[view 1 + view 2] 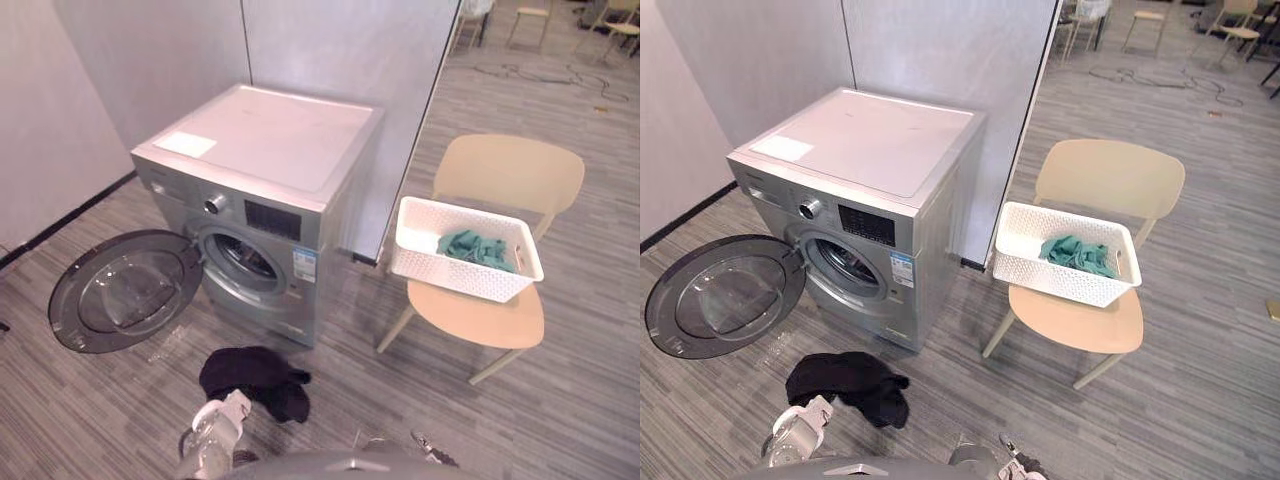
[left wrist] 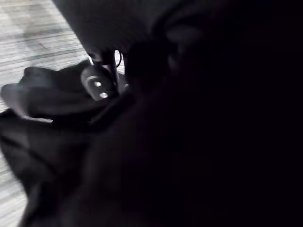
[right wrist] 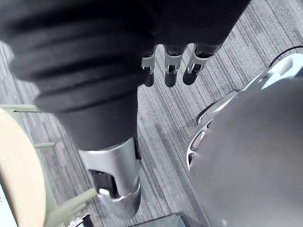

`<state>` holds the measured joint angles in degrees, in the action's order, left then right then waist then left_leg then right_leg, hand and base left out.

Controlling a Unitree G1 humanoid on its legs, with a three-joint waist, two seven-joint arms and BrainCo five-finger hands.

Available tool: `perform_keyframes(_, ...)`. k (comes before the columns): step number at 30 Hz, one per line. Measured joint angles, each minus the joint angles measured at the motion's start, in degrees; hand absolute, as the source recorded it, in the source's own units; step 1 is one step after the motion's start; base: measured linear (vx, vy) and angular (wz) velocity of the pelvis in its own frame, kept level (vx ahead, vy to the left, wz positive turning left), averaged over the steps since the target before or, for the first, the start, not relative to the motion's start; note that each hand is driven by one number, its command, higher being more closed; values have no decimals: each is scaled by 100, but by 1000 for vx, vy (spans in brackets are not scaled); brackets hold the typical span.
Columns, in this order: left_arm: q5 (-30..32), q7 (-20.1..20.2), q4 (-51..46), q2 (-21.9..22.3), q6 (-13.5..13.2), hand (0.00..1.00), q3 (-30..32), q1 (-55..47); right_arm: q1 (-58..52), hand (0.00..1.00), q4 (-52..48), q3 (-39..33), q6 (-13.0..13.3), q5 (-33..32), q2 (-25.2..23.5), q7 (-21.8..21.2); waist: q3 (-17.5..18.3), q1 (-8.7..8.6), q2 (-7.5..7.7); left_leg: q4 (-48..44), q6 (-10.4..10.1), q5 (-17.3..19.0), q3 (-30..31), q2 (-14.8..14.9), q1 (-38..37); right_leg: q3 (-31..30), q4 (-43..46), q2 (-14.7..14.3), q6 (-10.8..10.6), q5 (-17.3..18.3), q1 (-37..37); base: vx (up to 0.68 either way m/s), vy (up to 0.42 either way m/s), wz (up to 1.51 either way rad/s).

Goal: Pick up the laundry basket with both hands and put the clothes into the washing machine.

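Note:
A white laundry basket stands on the seat of a beige chair, right of the washing machine. Teal clothes lie inside the basket. The silver washing machine has its round door swung wide open to the left, and the drum opening shows. A black garment hangs from my left hand in front of the machine. My left hand is closed on that garment. My right hand hangs down over the floor with relaxed fingers, holding nothing, well short of the basket.
A pale partition wall stands behind the machine. Grey striped floor spreads around the chair. More chairs and a cable on the floor lie far back at the right.

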<state>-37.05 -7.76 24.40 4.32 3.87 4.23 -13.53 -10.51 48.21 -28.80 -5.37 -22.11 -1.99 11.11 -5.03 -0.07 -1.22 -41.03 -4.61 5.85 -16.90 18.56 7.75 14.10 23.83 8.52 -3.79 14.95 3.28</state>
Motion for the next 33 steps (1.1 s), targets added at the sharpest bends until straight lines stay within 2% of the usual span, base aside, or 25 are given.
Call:
perform_keyframes(1, 11, 8, -79, 1, -1, 100, 62, -132, -59, 0, 0, 53, -20, 32, 68, 2, -48, 8, -82, -644, -26, -459, 293, 44, 375, -89, -3, 19, 0, 0, -71, -40, 47, -24)
perform_keyframes(2, 12, 10, -83, 2, -1, 100, 81, -154, -69, 0, -3, 55, -27, 52, 70, 4, -51, 9, -68, -724, -33, -554, 318, 43, 424, -113, -17, 37, 0, 0, -88, 14, 118, -14)
perform_keyframes(3, 13, 13, -92, 2, 0, 100, 148, -201, -65, 0, -32, 63, -74, 124, 66, 18, -35, 22, 46, -959, 111, -746, 379, 38, 556, -170, -71, 125, 5, -3, -135, 28, 154, -12)
perform_keyframes(5, 12, 20, -96, -4, 2, 100, 161, -210, -86, 0, -34, 50, -109, 133, 76, 48, -63, 31, 37, -1048, 213, -313, 413, 77, 669, -330, -102, 153, 5, -2, -74, 39, 207, -23)
perform_keyframes(6, 9, 13, -96, -7, 4, 100, 211, -224, -59, 0, -27, 63, -115, 133, 71, 67, -66, 43, 80, -681, 124, 105, 432, 121, 651, -516, -141, 171, 3, -2, 10, 44, 181, -46)
perform_keyframes(7, 8, -14, -96, -6, 11, 100, 257, -256, -30, 0, -29, 67, -112, 135, 46, 71, -60, 41, 130, 105, 62, 289, 443, 134, 531, -615, -247, 245, -10, -7, 78, 77, 279, -49)
perform_keyframes(9, 2, -57, -84, 6, 36, 100, 277, -283, -38, 0, -26, 65, -110, 160, 41, 70, -64, 15, 135, 1496, 19, 297, 614, 132, 283, -764, -534, 333, -94, -33, 64, 134, 426, -41)
perform_keyframes(10, 0, -72, -57, 10, 45, 100, 322, -297, -50, 0, -22, 60, -111, 180, 45, 72, -58, 15, 124, 2121, 1, 298, 794, 113, 138, -896, -719, 382, -252, -99, 54, 203, 587, -56)
perform_keyframes(11, 2, -78, 164, 15, 46, 100, 419, -267, -77, 0, 29, 29, -112, 205, 106, 74, 13, 12, -8, 2523, -663, 116, 926, 16, -22, -1013, -1060, 448, -632, -301, -65, 215, 495, -53)
perform_keyframes(12, 3, -92, 318, 17, 46, 100, 518, -242, -77, 0, 79, -10, -128, 215, 77, 81, 2, 9, 13, 2415, -693, 50, 884, -108, -10, -1182, -1126, 532, -734, -325, -118, 258, 444, -43)
perform_keyframes(13, 10, -183, 469, 16, 43, 100, 736, -255, -81, 0, 170, -137, -131, 219, -63, 76, 36, -64, 227, 2140, -610, 250, 814, -298, 28, -1377, -974, 606, -850, -351, -181, 228, 281, -17)
perform_keyframes(15, 19, -198, 400, -50, 25, 100, 713, -265, -185, 0, 329, -169, -130, 222, -189, 71, 146, -36, 459, 1887, -466, 539, 683, -563, 44, -1194, -1010, 643, -831, -524, -402, 285, 271, -8)
perform_keyframes(17, 19, -194, 396, -43, 18, 100, 516, -227, -204, 0, 451, -225, -114, 223, -134, 36, 252, -92, 377, 1498, -308, 821, 579, -735, 187, -1261, -1345, 825, -891, -891, -436, 226, 267, -20)
perform_keyframes(18, 19, -193, 396, -40, 20, 100, 433, -199, -197, 0, 451, -247, -114, 222, -122, 23, 323, -96, 394, 1457, -261, 873, 550, -769, 223, -1328, -1343, 843, -873, -1009, -362, 206, 328, -27)
perform_keyframes(19, 20, -183, 394, -54, 20, 100, 308, -132, -166, 0, 454, -330, -114, 222, -69, 22, 355, -75, 273, 1493, -216, 895, 440, -811, 215, -1458, -1152, 866, -736, -1238, -142, 195, 307, -39)
perform_keyframes(21, 80, -176, 386, -63, 19, 100, 125, -71, -127, 0, 428, -346, -109, 215, -14, 12, 362, -84, 190, 1823, -119, 843, 243, -949, -48, -1636, -421, 925, -328, -1540, 344, 173, 288, -41)
perform_keyframes(23, 134, -167, 378, -123, 19, 100, -41, -63, -82, 0, 338, -310, -108, 210, -4, 2, 323, -124, 154, 2374, 45, 735, 41, -1136, -573, -1710, 678, 994, 370, -2034, 907, 167, 284, -34)
perform_keyframes(24, 135, -137, 369, -104, 19, 100, -108, -89, -91, 0, 197, -199, -101, 203, -12, -10, 266, -160, 86, 2672, 121, 688, -85, -1209, -946, -1792, 1317, 1015, 446, -2362, 1194, 141, 200, -33)
perform_keyframes(25, 138, -138, 356, -140, 16, 100, -68, -106, -85, 0, 148, -99, -101, 200, -28, -11, 234, -206, 143, 2833, 165, 698, -220, -1246, -1252, -1826, 2109, 914, 287, -2066, 1428, 160, 115, -27)
perform_keyframes(26, 144, -139, 354, -157, 16, 100, -49, -105, -86, 0, 121, -44, -102, 202, -31, -17, 223, -207, 164, 2877, 183, 710, -265, -1254, -1366, -1794, 2477, 796, 261, -1794, 1534, 169, 32, -30)
perform_keyframes(27, 173, -139, 342, -160, 16, 100, -22, -106, -92, 0, 23, 71, -103, 207, -36, -37, 205, -209, 180, 2996, 199, 736, -367, -1254, -1592, -1632, 3007, 501, 258, -1196, 1761, 205, -16, -32)
perform_keyframes(28, 228, -137, 341, -150, 16, 100, -25, -104, -80, 0, -69, 149, -96, 201, -42, -56, 193, -215, 180, 3056, 166, 790, -440, -1226, -1688, -1316, 3198, 221, 211, -799, 1968, 168, -61, -30)
perform_keyframes(30, 239, -133, 331, -86, 19, 100, -29, -75, -57, 0, -238, 174, -87, 181, -89, -63, 59, -204, 212, 2999, 68, 962, -584, -1193, -1844, -715, 2766, -44, 209, -513, 2081, 159, -121, -32)
perform_keyframes(32, 240, -125, 356, 3, 60, 100, -60, -77, -56, 0, -256, 163, -37, 155, -131, -65, -5, -190, 229, 2853, -41, 1234, -664, -1148, -1921, -276, 1548, -194, 220, -476, 1911, 179, -167, -20)
perform_keyframes(33, 247, -52, 425, -4, 75, 100, -122, -30, -55, 0, -245, 141, -31, 111, -140, -72, -93, -191, 244, 2819, -163, 1349, -631, -1148, -2085, -163, 863, -262, 547, -660, 1644, 308, -146, 5)
